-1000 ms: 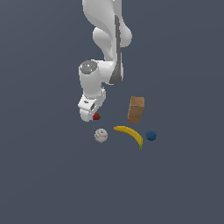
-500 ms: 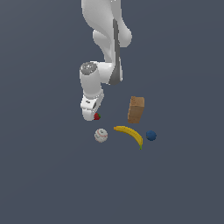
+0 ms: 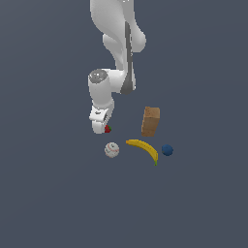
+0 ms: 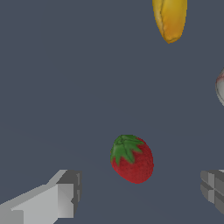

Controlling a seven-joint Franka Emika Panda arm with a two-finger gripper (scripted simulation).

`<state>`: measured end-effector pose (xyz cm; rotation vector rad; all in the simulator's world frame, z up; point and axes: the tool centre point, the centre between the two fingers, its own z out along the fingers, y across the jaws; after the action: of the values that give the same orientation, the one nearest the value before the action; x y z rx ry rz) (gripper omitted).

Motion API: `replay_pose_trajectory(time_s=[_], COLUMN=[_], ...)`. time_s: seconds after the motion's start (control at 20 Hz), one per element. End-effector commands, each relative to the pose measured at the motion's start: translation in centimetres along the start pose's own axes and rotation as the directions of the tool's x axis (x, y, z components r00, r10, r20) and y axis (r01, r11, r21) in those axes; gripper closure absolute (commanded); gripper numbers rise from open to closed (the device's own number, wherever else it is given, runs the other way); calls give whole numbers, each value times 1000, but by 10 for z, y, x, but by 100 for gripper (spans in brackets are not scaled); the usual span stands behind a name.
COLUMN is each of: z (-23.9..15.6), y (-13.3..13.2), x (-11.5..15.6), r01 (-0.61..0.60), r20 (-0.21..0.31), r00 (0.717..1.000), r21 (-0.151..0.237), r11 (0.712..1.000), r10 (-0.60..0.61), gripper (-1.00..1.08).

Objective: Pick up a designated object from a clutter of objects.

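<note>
Item one — my end effector: lowered close to the grey tabletop, fingers spread wide. In the wrist view one finger sits at one side of the frame and the other at the opposite edge, with open space between them; neither touches anything.

Item two — the strawberry: small, red, green leafy top, lying on the tabletop in the gap between my fingers, nearer neither by much, apart from both. In the exterior view it shows as a red speck just at my fingertips, partly hidden by them.

Item three, the baseball: white with red stitching, near the strawberry, on the camera's side of it in the exterior view. Only its edge shows in the wrist view.

Item four, the banana: yellow, curved, lying flat between the baseball and the dark blue ball. One tip enters the wrist view.

Item five, the brown box: upright, slightly tilted, behind the banana on the exterior view's right of my end effector, well apart from the strawberry.
</note>
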<state>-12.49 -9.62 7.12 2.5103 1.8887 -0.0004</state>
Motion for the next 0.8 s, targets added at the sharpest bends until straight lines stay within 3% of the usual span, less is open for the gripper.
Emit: replay_pose_trajectory(time_s=[0.0, 0.75], z=[4, 48], y=[0, -1], x=[0, 0], r01=[0, 4], r20=[0, 0], r00=[1000, 1000], r21=[0, 0], r11=[1000, 1000], r10=[0, -4], gripper=[-92, -92])
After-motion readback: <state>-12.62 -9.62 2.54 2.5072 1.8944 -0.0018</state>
